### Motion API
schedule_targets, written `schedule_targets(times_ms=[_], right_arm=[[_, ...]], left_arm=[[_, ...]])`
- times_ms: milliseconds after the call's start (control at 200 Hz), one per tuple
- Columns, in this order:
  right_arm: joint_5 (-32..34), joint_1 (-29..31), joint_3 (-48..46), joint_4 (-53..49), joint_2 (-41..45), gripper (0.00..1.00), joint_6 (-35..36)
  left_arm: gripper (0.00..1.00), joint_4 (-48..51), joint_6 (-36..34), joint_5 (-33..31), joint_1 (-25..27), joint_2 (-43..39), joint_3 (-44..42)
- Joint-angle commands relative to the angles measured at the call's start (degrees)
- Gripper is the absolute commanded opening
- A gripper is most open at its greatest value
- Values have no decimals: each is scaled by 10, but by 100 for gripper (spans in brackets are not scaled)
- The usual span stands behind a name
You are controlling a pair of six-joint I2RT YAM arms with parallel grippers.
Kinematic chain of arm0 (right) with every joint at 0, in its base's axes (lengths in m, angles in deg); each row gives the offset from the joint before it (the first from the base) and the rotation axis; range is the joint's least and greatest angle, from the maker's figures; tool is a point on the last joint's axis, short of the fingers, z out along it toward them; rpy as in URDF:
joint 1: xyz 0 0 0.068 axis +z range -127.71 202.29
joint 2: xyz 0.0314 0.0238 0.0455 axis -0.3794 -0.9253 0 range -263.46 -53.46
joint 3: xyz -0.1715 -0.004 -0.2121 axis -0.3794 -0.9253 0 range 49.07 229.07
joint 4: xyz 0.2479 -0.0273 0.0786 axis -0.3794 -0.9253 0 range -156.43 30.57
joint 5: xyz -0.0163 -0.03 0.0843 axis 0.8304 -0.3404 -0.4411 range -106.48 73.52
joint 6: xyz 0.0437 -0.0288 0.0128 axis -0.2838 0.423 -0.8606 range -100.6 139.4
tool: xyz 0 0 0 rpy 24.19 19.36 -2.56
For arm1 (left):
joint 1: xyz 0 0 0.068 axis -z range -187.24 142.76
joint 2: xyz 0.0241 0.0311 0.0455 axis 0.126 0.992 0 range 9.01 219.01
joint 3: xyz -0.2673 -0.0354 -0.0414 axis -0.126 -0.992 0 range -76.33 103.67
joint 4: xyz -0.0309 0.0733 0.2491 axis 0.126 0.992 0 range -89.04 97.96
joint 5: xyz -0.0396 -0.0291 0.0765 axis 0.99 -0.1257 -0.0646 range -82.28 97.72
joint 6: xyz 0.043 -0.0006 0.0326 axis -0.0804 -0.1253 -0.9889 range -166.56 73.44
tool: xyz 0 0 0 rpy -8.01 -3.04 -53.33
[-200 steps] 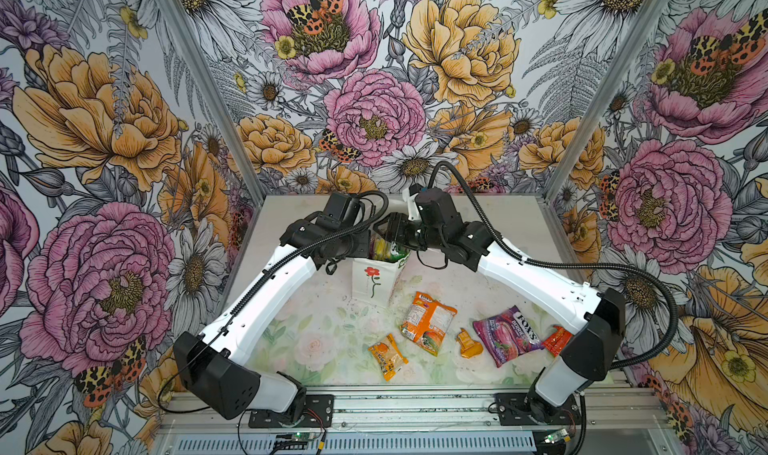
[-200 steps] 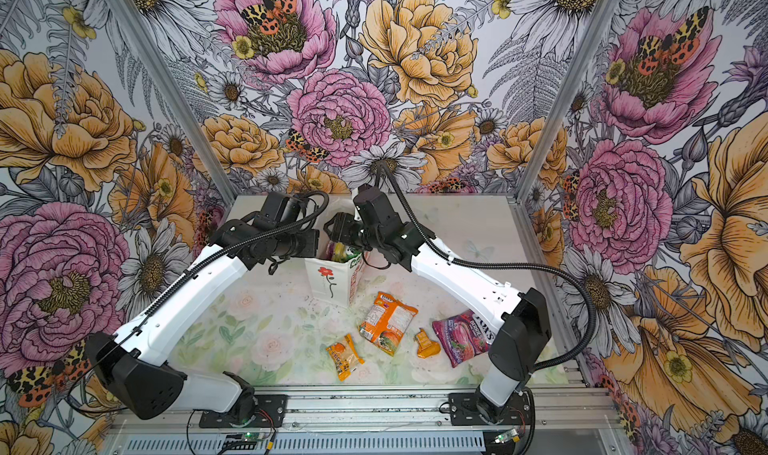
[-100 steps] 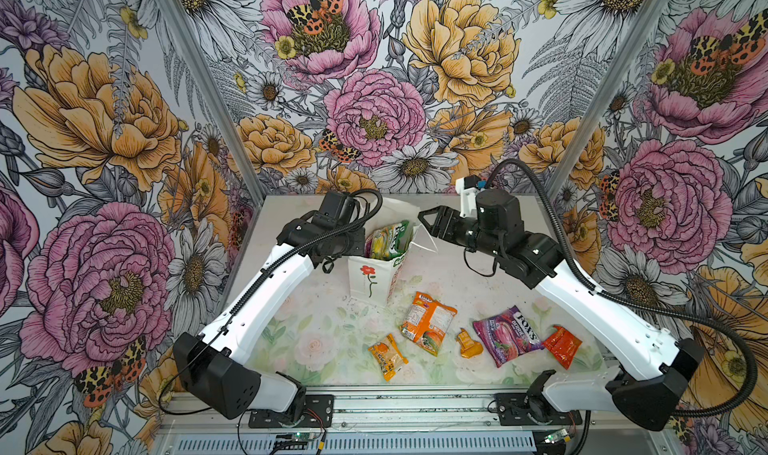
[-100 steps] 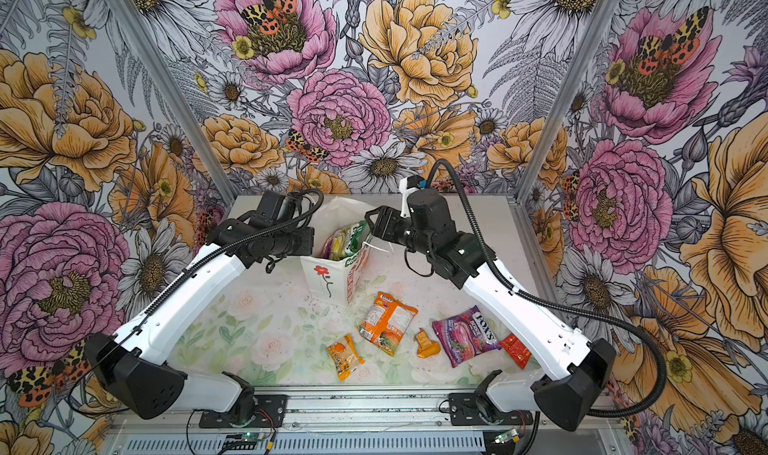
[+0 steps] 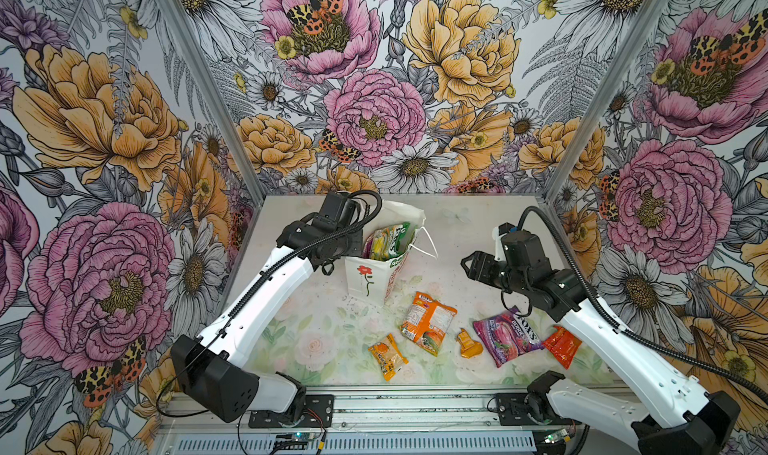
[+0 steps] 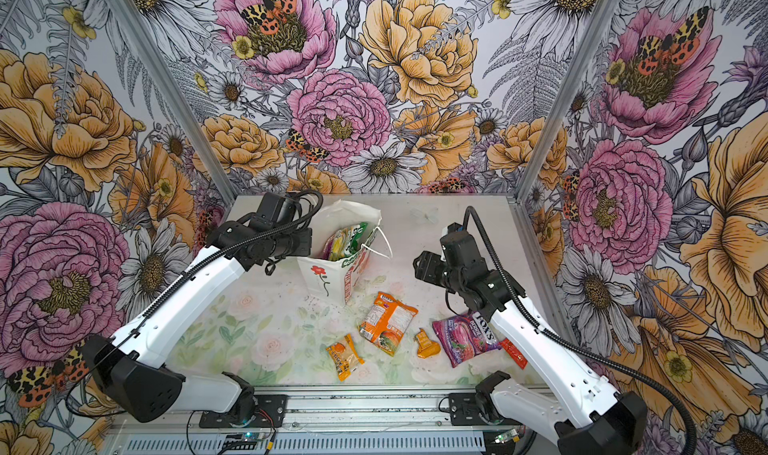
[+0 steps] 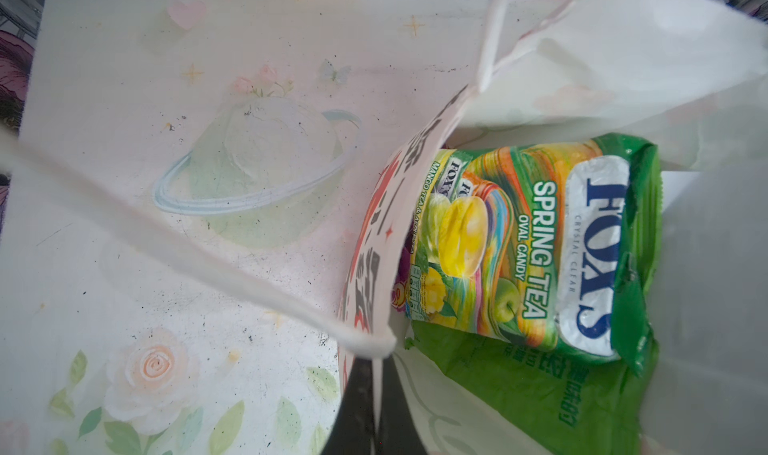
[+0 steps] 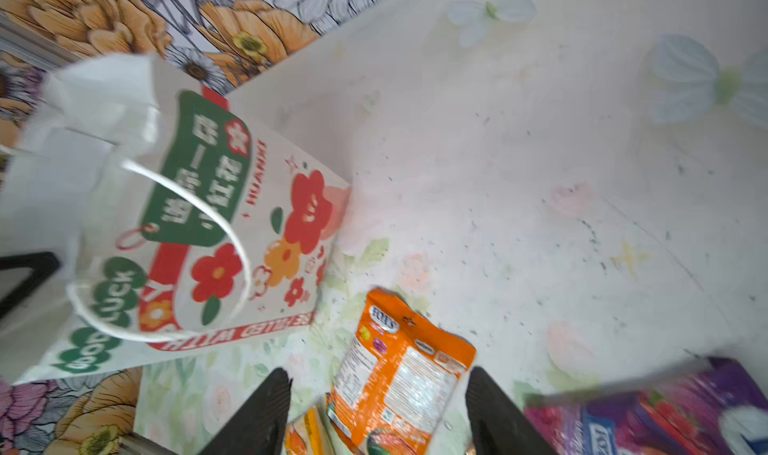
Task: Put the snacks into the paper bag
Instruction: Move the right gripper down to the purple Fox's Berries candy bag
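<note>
Left jaws are clamped flat on the rim of the paper bag (image 5: 365,276), right where a cord handle (image 7: 166,232) ties in, so that's a tight pinch on the paper. Right jaws are spread wide with nothing in them, hanging in the air to the right of the bag and clear of it.

The bag stands on the tabletop (image 5: 316,340) with its mouth open. We can see a green Fox's bag (image 7: 540,245) poking up inside, on top of another green packet (image 7: 540,390).

Five snacks lie loose on the tabletop in front:
- an orange pack (image 5: 428,322) nearest the bag
- a small orange sachet (image 5: 388,355) towards the front edge
- a little orange piece (image 5: 468,342)
- a purple Fox's bag (image 5: 507,334)
- a red sachet (image 5: 561,346), partly hidden by the right arm (image 5: 623,361)
</note>
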Motion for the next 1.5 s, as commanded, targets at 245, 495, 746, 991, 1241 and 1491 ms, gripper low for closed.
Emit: schedule_targets(times_ms=[245,495,746,991,1241,1491], right_arm=[[23,-3,-147,-75,77,72,-78],[37,2,-229,-127,153,82,-191],[90,19,-234,-167,137,85,-230],[99,18,-250,-137,101,89,-238],[57,7,-289,-34,41,89,-235],[18,8,-258,81,-49,88,-199]], left_arm=[[0,-43,-12,-32,2,-26,0],[0,-43,-14,-26,2,-27,0],[0,-42,-13,-25,2,-27,0],[0,-42,-13,-24,1,-25,0],[0,-41,-15,-23,0,-23,1],[0,-40,-14,-20,-2,-22,0]])
